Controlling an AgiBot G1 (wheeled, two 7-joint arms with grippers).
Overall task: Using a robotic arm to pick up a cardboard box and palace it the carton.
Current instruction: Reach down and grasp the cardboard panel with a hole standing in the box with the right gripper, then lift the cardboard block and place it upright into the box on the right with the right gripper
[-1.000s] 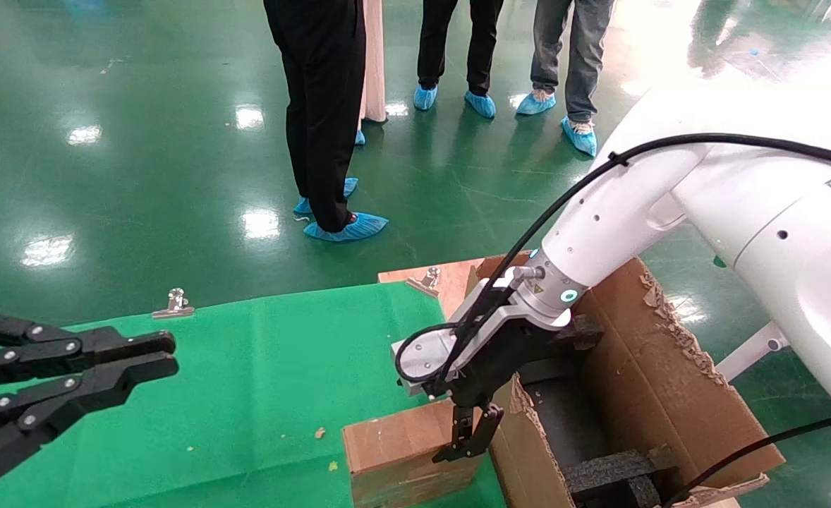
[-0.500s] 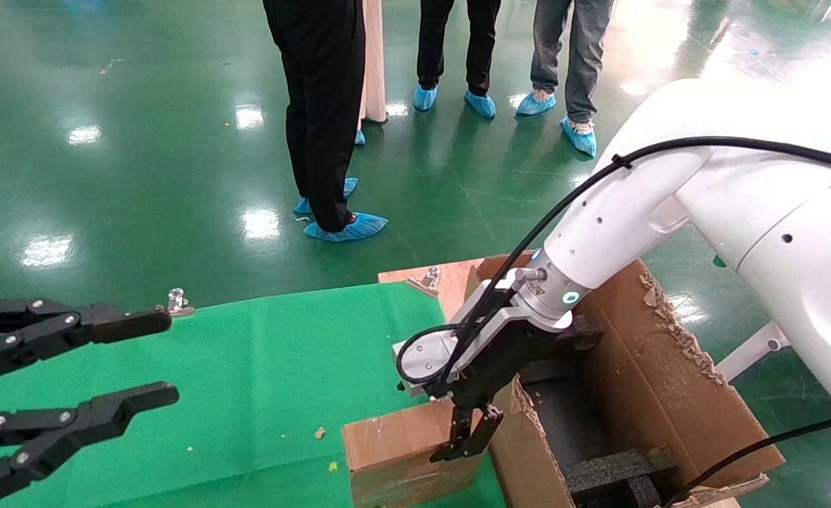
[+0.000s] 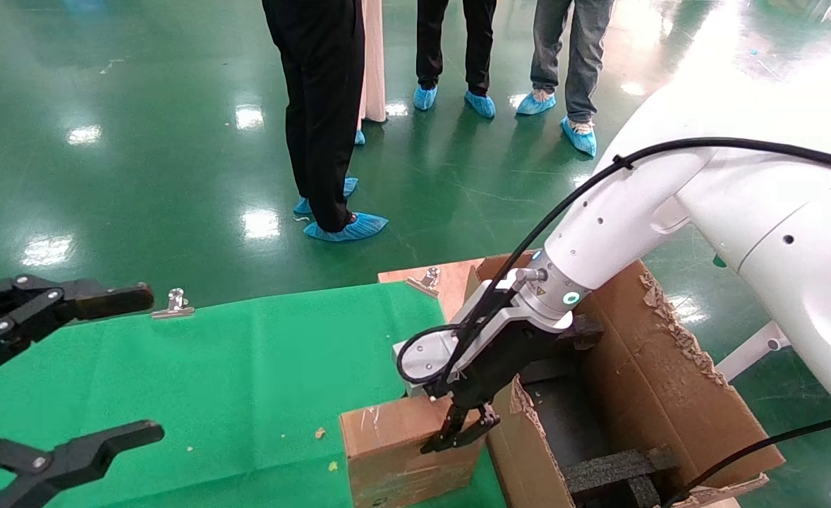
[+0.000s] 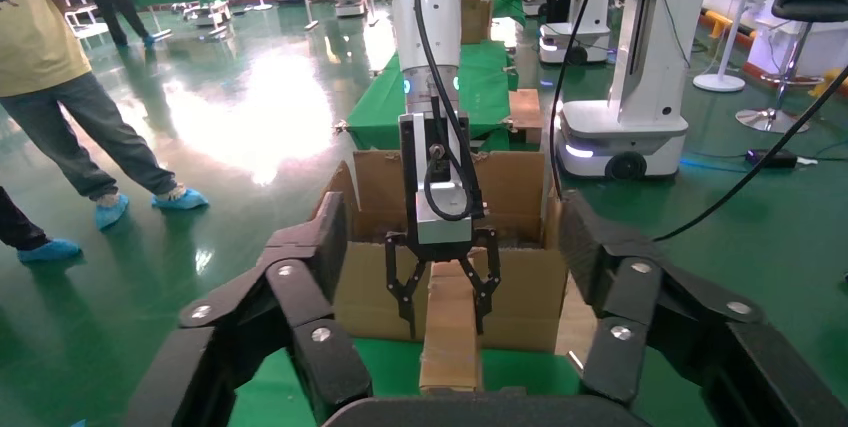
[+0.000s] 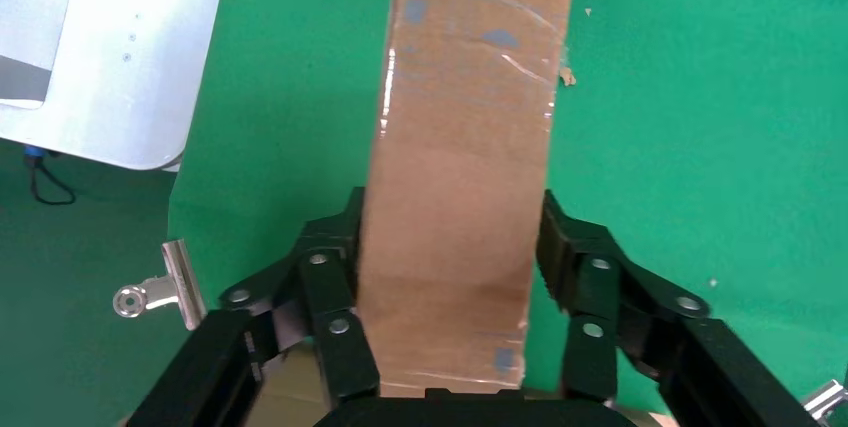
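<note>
The small brown cardboard box (image 3: 387, 437) stands on edge on the green cloth, right beside the carton (image 3: 669, 395). My right gripper (image 3: 458, 434), on the white robotic arm (image 3: 620, 219), reaches down over the box's end nearest the carton. In the right wrist view its fingers (image 5: 335, 297) close in on both long sides of the box (image 5: 470, 97). The tall carton has ragged flap edges and black foam blocks (image 3: 613, 469) inside. My left gripper (image 3: 149, 364) hovers wide open over the cloth at the far left, holding nothing, and faces the box (image 4: 450, 357) and carton (image 4: 520, 287).
A green cloth (image 3: 246, 367) covers the table, held by metal clips (image 3: 174, 303) (image 3: 426, 279) at its far edge. Several people (image 3: 324, 106) in blue shoe covers stand on the glossy green floor beyond. A black cable (image 3: 754, 448) runs past the carton's right side.
My left gripper has gone from shut to wide open. The right gripper has partly closed around the box, and the box's top edge has shifted up slightly.
</note>
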